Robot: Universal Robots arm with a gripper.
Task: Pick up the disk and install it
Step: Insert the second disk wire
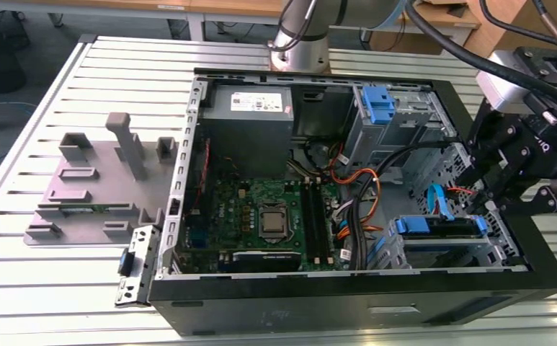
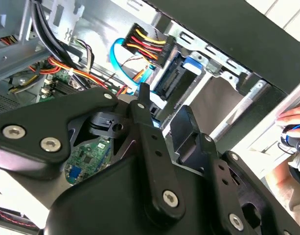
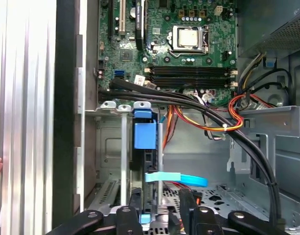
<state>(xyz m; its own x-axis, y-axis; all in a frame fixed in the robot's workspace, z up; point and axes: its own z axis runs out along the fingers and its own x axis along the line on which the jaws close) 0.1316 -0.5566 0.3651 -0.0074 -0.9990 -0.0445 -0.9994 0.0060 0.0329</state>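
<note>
Fingers (image 3: 159, 208) clear of disk (image 3: 145, 147) in case bay.

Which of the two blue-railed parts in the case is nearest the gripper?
The disk in the lower drive bay, at the exterior view's right, just below the gripper. The other blue bracket sits in the far cage beside the power supply.

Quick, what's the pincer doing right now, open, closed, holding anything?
Pincer: open and holding nothing, its fingers clear of the disk, which stands on edge in the drive cage of the computer case.
</note>
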